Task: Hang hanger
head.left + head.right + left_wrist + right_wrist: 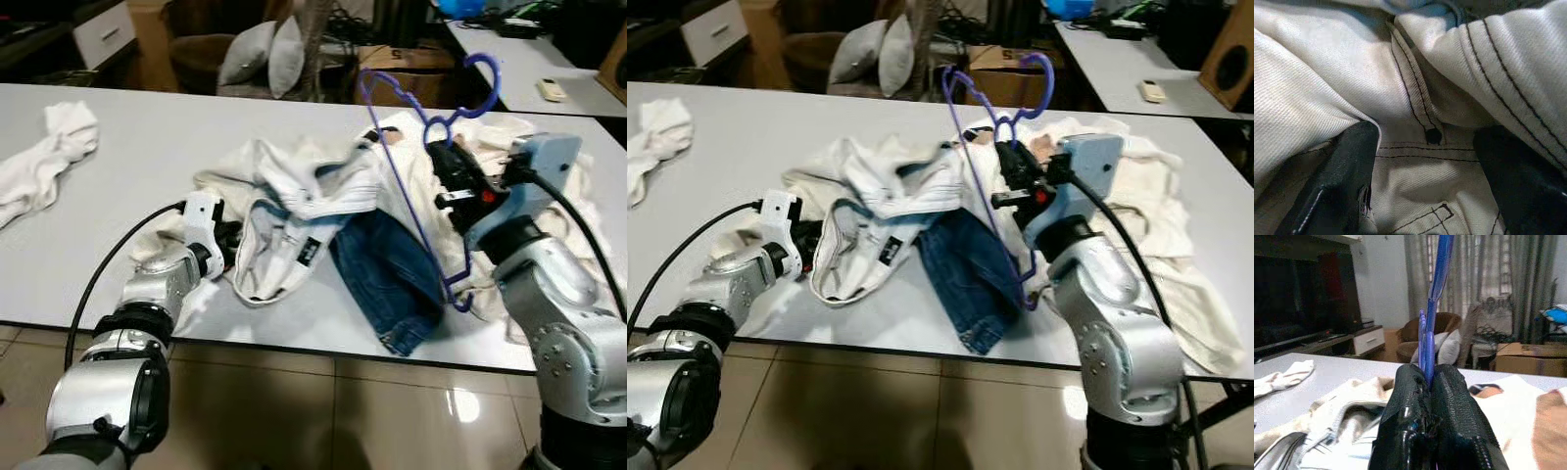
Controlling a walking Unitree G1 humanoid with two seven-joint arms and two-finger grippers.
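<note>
While right gripper [453, 174] fingers clamp the hanger [423, 186], left gripper [1425, 181] fingers sit apart in jeans [294, 230] at 9 o'clock; hanger could snag cloth.

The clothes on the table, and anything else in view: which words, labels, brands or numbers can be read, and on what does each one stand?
No text can be read.
Black tag on the white jeans: marks too small and blurred to read.
Cardboard box behind the table: a dark mark, not readable.
Blue jeans, purple hanger, right hand and left hand: no writing seen.
</note>
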